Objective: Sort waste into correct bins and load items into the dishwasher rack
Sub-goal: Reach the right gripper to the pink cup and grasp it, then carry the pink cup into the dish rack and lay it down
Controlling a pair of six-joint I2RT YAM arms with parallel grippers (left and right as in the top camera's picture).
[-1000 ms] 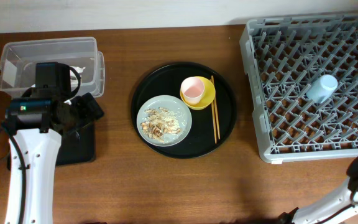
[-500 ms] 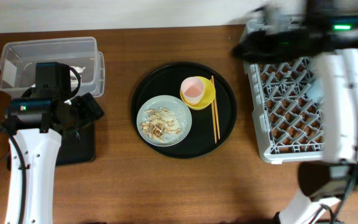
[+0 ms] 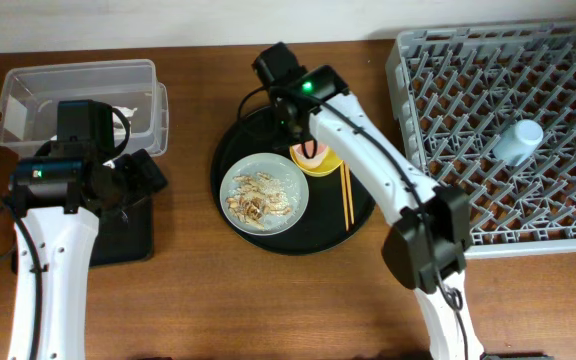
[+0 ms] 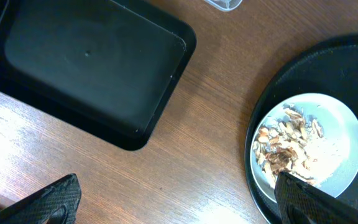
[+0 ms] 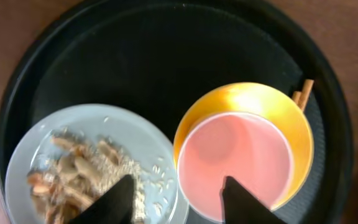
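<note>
Looking overhead, my right gripper (image 3: 306, 143) hangs half-open over the cup (image 3: 315, 154) at centre; the rack (image 3: 448, 100) fills the right. Left wrist: left gripper (image 4: 179, 202) wide, open table (image 4: 216, 155) beneath, black bin (image 4: 86, 62) upper left. Right wrist: empty fingers (image 5: 120, 199) straddle the cup's left rim.

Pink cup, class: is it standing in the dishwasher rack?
No, the pink cup sits inside the yellow bowl on the round black tray.

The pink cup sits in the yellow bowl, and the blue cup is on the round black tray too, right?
No. The pink cup does sit in the yellow bowl, but the light blue cup is in the grey rack, not on the round black tray. The overhead view shows it.
</note>
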